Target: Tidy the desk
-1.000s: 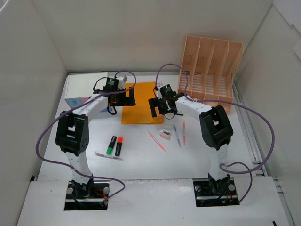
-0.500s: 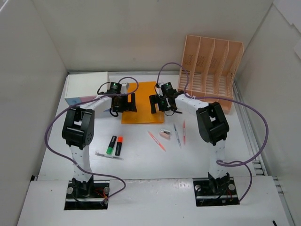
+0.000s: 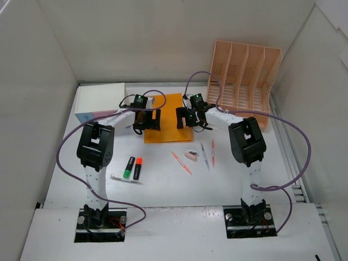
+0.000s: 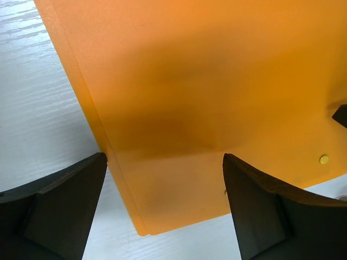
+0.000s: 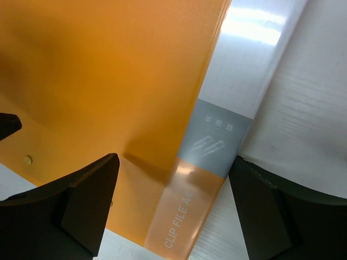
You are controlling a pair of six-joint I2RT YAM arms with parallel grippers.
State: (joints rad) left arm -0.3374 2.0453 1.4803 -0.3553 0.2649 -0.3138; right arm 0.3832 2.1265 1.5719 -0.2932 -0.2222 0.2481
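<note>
The white desk (image 3: 163,190) fills the floor of the top view, walled by tall white panels. Low and left of centre a green highlighter (image 3: 128,167) and an orange highlighter (image 3: 137,168) lie side by side, with a pale pen (image 3: 126,180) just below them. Right of centre lie a red pen (image 3: 181,162), a small pink item (image 3: 191,155), a grey pen (image 3: 204,156) and another red pen (image 3: 213,153), close together but apart.

Above these, near mid-frame, an orange folder (image 3: 166,118) lies flat on the desk. The left gripper (image 3: 148,120) hangs over its left edge and the right gripper (image 3: 188,118) over its right edge, both pointing down.

In the left wrist view the left gripper (image 4: 162,203) has its jaws wide apart, and the lower corner of the folder (image 4: 206,81) shows between them. In the right wrist view the right gripper (image 5: 173,208) also has its jaws wide apart, over the folder (image 5: 108,70) and its clear strip printed "CLIP FILE A4". I cannot tell whether either gripper touches the folder.

Farther back, a white drawer box (image 3: 98,100) sits at upper left and a peach file rack (image 3: 242,81) at upper right.
</note>
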